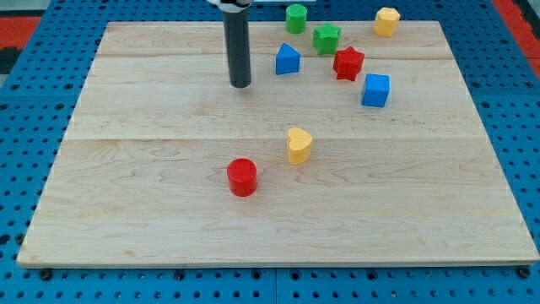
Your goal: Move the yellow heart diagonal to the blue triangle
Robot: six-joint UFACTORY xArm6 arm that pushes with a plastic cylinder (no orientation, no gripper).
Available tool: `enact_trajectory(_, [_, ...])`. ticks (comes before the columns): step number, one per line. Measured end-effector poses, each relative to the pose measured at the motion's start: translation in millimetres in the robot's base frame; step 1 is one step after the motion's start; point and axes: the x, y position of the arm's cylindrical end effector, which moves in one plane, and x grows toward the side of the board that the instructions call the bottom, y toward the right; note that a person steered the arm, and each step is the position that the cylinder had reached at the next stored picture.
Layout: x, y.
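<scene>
The yellow heart [299,144] lies near the middle of the wooden board [152,211]. The blue triangle [288,59] sits toward the view's top, above the heart. My tip [240,84] rests on the board to the left of the blue triangle and up-left of the yellow heart, touching no block.
A red cylinder [242,176] lies down-left of the heart. A red star [348,62], a blue cube [376,89], a green star [326,38], a green cylinder [296,17] and a yellow hexagon [386,20] cluster at the top right. Blue pegboard surrounds the board.
</scene>
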Motion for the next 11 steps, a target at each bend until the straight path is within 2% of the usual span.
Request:
enact_trajectory(1, [8, -42])
enact_trajectory(2, [8, -42])
enact_trajectory(3, [44, -54])
enact_trajectory(4, [98, -65])
enact_trajectory(5, [176, -14])
enact_trajectory(6, [214, 61])
enact_trajectory(7, [219, 135])
enact_trajectory(8, [174, 142])
enact_trajectory(9, [126, 80])
enact_trajectory(10, [114, 42])
enact_trajectory(11, [69, 25])
